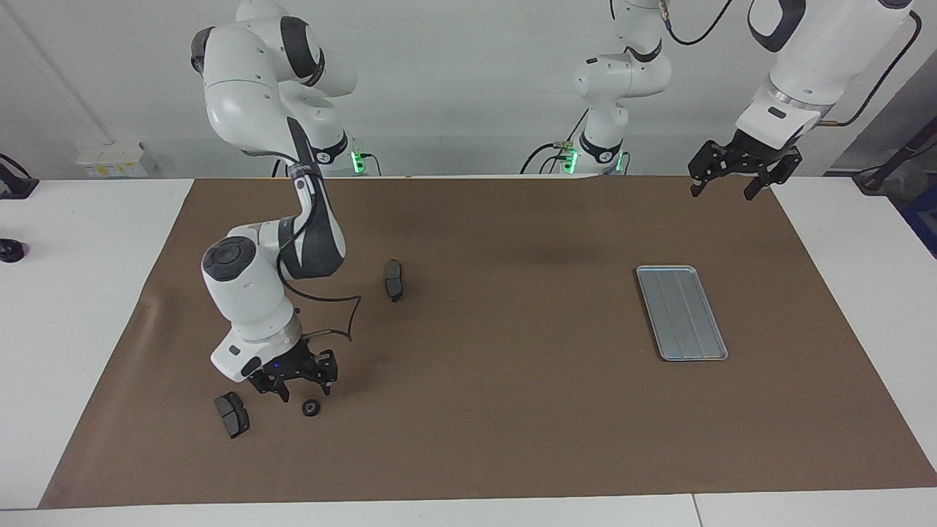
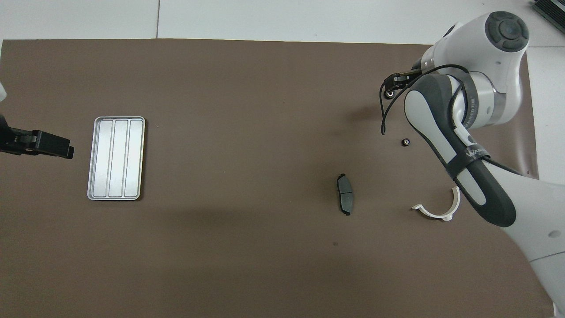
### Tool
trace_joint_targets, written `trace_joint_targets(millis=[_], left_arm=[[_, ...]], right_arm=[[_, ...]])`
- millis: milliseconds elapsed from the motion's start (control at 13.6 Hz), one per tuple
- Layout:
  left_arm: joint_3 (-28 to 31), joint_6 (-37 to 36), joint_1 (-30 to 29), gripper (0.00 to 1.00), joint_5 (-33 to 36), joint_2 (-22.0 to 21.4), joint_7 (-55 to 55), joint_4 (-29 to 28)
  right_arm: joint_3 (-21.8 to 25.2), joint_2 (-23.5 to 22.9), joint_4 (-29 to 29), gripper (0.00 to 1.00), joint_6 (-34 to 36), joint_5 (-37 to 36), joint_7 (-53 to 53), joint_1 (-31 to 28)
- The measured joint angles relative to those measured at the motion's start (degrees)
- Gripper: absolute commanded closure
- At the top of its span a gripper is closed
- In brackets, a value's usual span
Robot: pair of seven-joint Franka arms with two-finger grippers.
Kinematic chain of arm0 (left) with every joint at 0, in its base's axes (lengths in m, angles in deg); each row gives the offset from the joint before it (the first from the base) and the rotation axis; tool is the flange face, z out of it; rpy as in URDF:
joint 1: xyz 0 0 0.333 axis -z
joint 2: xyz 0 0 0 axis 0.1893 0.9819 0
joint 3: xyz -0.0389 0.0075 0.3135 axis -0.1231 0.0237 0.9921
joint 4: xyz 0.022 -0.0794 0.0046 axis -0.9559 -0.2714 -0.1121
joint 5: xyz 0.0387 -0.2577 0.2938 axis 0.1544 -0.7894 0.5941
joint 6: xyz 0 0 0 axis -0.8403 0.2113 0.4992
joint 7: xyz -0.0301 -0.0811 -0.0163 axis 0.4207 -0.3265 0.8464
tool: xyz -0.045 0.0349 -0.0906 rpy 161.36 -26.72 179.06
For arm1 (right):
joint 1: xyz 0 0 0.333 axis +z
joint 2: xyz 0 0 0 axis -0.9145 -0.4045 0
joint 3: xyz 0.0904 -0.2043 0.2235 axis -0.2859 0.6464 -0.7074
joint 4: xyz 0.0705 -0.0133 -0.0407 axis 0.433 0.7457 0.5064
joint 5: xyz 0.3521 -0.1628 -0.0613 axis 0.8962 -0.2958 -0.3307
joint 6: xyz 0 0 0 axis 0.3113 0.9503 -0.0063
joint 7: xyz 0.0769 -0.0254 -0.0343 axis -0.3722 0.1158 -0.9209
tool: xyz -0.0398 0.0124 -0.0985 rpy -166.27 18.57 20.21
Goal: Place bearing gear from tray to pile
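Now your right gripper (image 1: 296, 384) hangs open, empty, above the bearing gear (image 1: 310, 408); your left gripper (image 1: 732, 176), open, waits at the tray's (image 1: 681, 312) one o'clock.

White table (image 1: 66, 307) with a big brown paper mat (image 1: 498, 410) on top. On the mat: a ribbed silver-grey metal tray (image 1: 681, 312), two dark brake pads (image 1: 394, 279) (image 1: 232, 414), a small black bearing gear (image 1: 310, 408), and a white curved plastic clip (image 2: 437, 208).

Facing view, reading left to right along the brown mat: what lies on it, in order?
Brake pad at the right arm's end → bearing gear → second brake pad → tray.
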Motion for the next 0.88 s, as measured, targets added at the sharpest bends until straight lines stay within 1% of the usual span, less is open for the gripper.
trace_joint_targets(millis=[220, 366, 660, 806, 880], left_arm=[[0.0, 0.0, 0.0, 0.0, 0.0, 0.0, 0.0, 0.0], [0.0, 0.0, 0.0, 0.0, 0.0, 0.0, 0.0, 0.0], [0.0, 0.0, 0.0, 0.0, 0.0, 0.0, 0.0, 0.0], [0.0, 0.0, 0.0, 0.0, 0.0, 0.0, 0.0, 0.0], [0.0, 0.0, 0.0, 0.0, 0.0, 0.0, 0.0, 0.0]], right_arm=[[-0.02, 5.3, -0.17, 0.21, 9.16, 0.0, 1.84, 0.01], [0.2, 8.84, -0.3, 0.19, 13.72, 0.01, 2.35, -0.35], [0.29, 17.21, 0.02, 0.08, 23.88, 0.11, 2.4, -1.61], [0.27, 21.02, 0.85, 0.02, 26.87, 0.15, 2.61, -1.61], [0.27, 22.41, 1.36, 0.0, 28.26, 0.18, 2.68, -1.61]])
